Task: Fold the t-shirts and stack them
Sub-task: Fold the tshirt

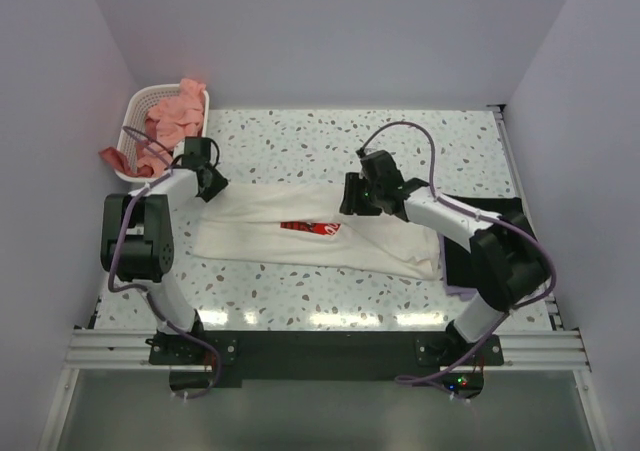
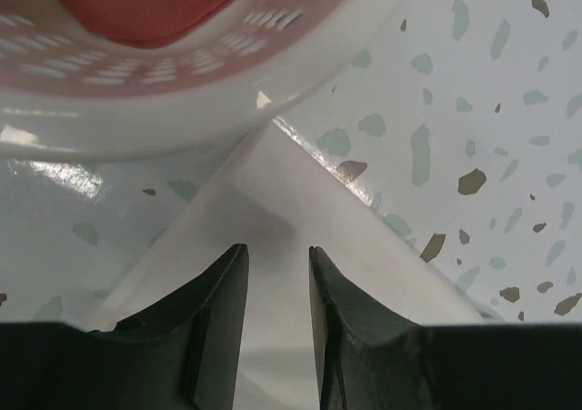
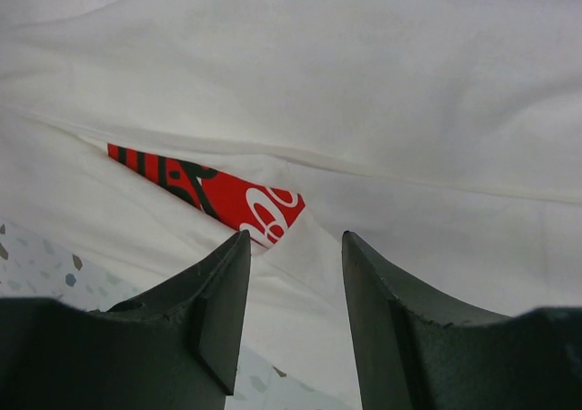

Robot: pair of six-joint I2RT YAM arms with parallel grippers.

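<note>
Both grippers stood open over a cream-white t-shirt spread on a speckled worktop.

The left gripper (image 2: 277,251) held its fingers apart with nothing between them, just above the far-left corner of the cream-white t-shirt (image 1: 255,229), close beside the white basket (image 1: 135,106). The right gripper (image 3: 296,237), also parted and empty, hung over the shirt's middle, near the red logo (image 3: 218,196), which was partly hidden under a fold. Salmon-pink t-shirts (image 1: 177,111) filled the basket at the far-left corner, one spilling over its rim. A black t-shirt (image 1: 457,261) lay at the right edge under the right arm. The worktop (image 1: 300,141) was glossy white terrazzo with grey-green and brown flecks, enclosed by plain pale walls.
</note>
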